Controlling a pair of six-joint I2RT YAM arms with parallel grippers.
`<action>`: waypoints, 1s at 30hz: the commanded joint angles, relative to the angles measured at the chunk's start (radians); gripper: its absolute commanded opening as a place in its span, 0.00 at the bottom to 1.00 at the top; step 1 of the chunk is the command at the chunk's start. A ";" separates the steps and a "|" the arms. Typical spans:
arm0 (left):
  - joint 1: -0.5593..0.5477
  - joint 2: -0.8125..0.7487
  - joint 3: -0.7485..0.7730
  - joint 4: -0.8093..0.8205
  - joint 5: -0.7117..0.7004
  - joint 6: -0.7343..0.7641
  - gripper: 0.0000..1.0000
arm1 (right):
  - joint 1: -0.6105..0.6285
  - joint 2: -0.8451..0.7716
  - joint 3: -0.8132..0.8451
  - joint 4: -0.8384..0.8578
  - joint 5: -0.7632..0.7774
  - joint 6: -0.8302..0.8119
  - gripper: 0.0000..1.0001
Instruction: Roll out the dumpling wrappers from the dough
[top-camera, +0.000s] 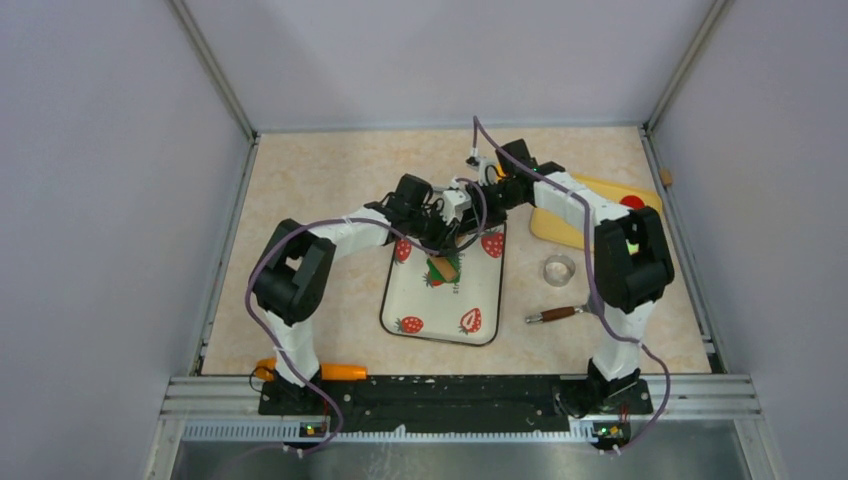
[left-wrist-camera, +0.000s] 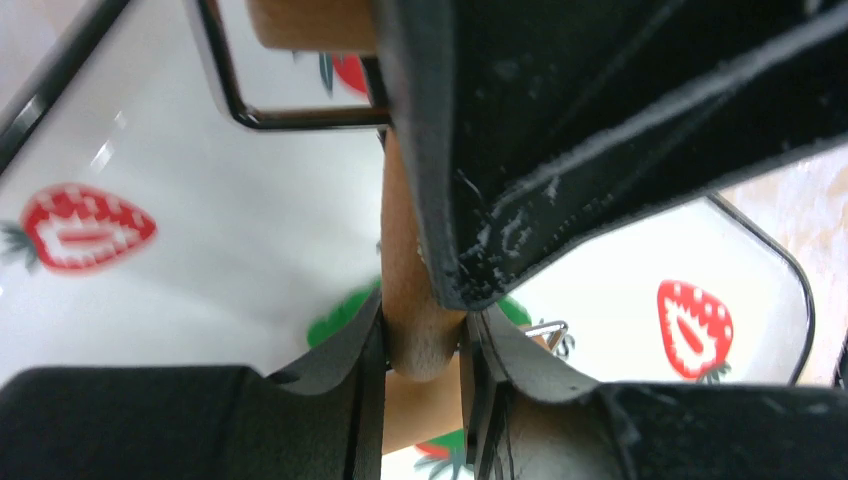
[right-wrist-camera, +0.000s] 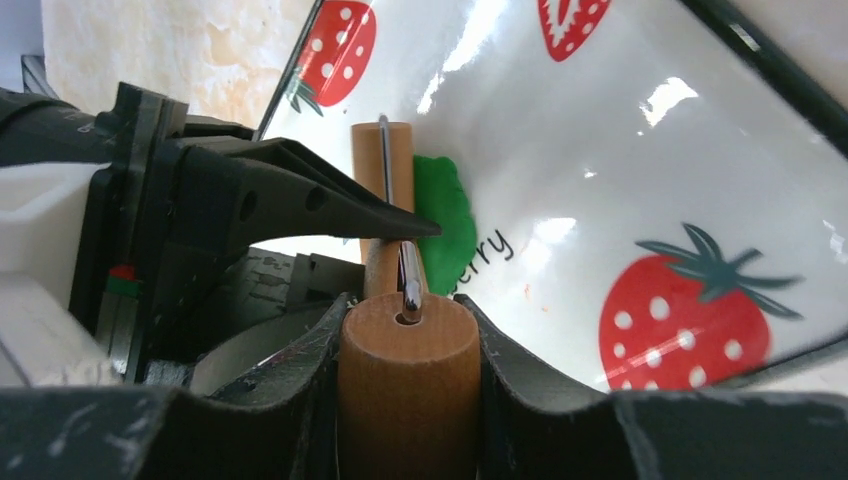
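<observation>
Over the tray (top-camera: 440, 308), the left gripper (left-wrist-camera: 425, 340) pinches the wooden handle and the right gripper the upper head of the roller (top-camera: 447, 268), which slopes from the tray's far edge down to its middle. The dough (right-wrist-camera: 445, 215), a flat green patch there under the lower roller head, seems longest along the handle line; pressing evenly and stroking across that axis should round it.

Dough (right-wrist-camera: 447, 212): one green patch, pressed flat, with a soft, irregular rounded edge. It lies flat on the white surface of the strawberry-print tray (right-wrist-camera: 620, 150), around mid-tray. One side is tucked under the wooden roller (right-wrist-camera: 372, 165), touching it. Only part is exposed; it looks thin, but thickness is hard to judge.
</observation>
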 joint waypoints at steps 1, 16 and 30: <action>0.026 0.021 -0.080 0.031 -0.101 -0.071 0.00 | 0.073 0.106 0.009 -0.036 0.091 -0.079 0.00; 0.057 -0.162 -0.300 0.035 -0.125 -0.169 0.00 | 0.167 0.171 -0.027 0.020 0.050 -0.067 0.00; 0.042 -0.119 0.061 -0.040 -0.021 -0.008 0.00 | 0.050 0.060 0.132 -0.083 0.040 -0.126 0.00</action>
